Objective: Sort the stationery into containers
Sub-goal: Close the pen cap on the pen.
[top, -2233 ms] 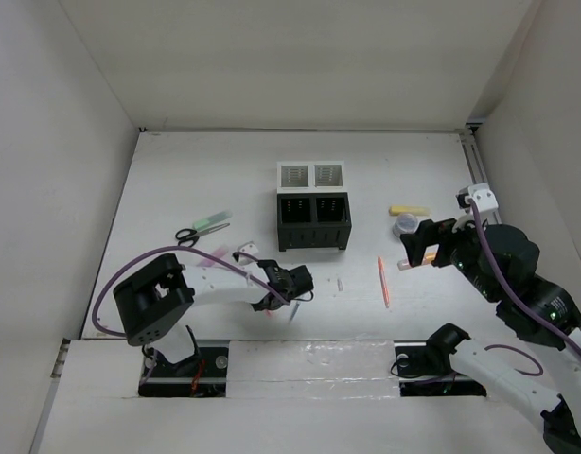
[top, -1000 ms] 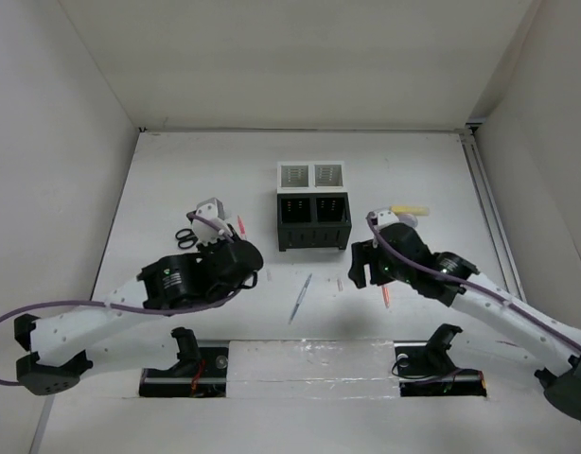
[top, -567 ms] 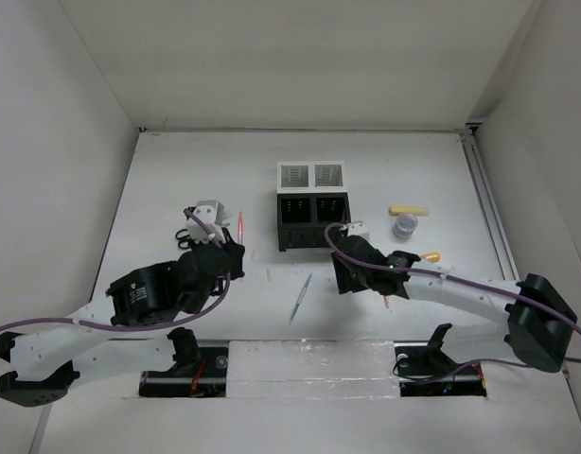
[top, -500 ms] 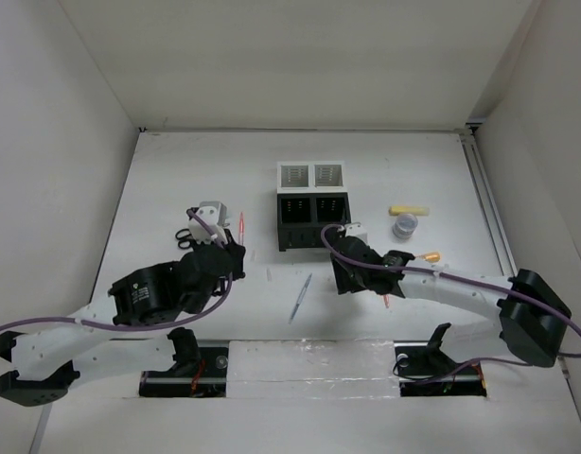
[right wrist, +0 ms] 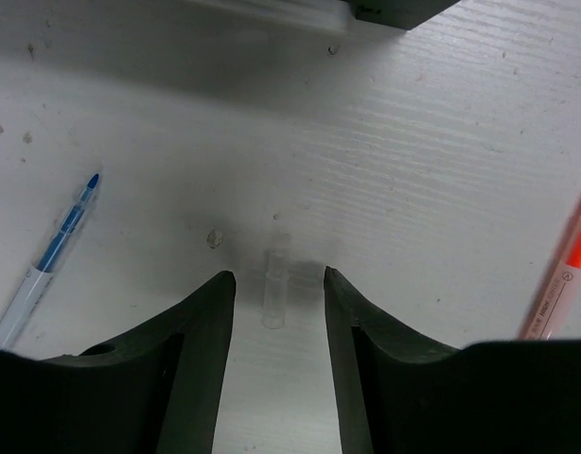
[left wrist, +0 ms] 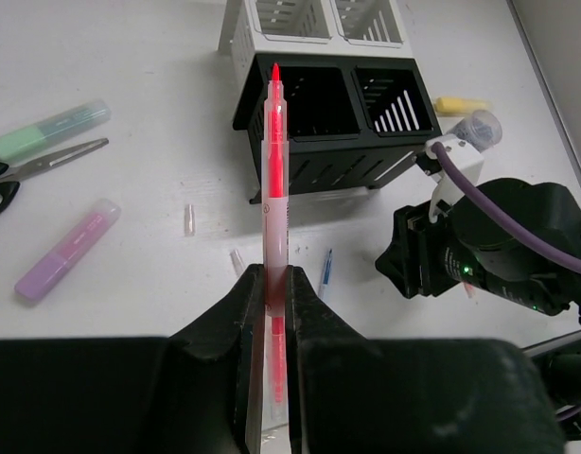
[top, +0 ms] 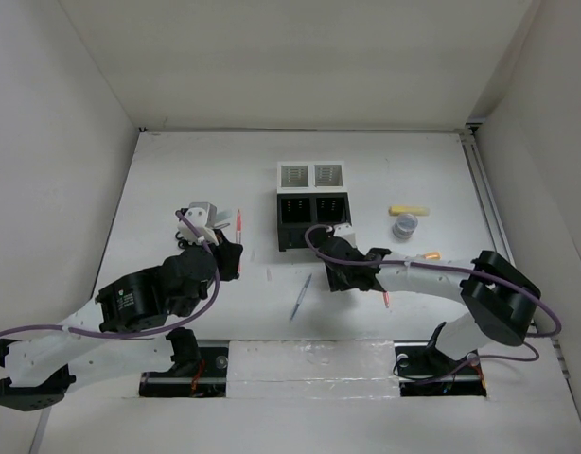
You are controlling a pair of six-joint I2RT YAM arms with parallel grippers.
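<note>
My left gripper (left wrist: pixel 274 279) is shut on a thin red pen (left wrist: pixel 274 161), which points toward the black slotted containers (left wrist: pixel 328 142). From above, this left gripper (top: pixel 232 255) holds the pen (top: pixel 238 225) left of the black containers (top: pixel 313 222) and the white mesh containers (top: pixel 310 175). Low over the table, my right gripper (right wrist: pixel 277 284) stands open. A small clear pen cap (right wrist: pixel 275 291) lies between its fingers without touching either. In the top view the right gripper (top: pixel 333 274) sits just in front of the black containers.
A blue-tipped grey pen (right wrist: pixel 49 255) lies left of the right gripper and an orange pen (right wrist: pixel 565 284) right of it. A yellow marker (top: pixel 408 209), round grey piece (top: pixel 404 225) and orange marker (top: pixel 429 255) sit at right. Scissors (left wrist: pixel 35 175), green marker (left wrist: pixel 49 130) and pink marker (left wrist: pixel 65 251) lie at left.
My right gripper has moved left toward the front of the black containers and its jaws have narrowed around the clear cap. The left arm has shifted slightly left, still holding the red pen.
</note>
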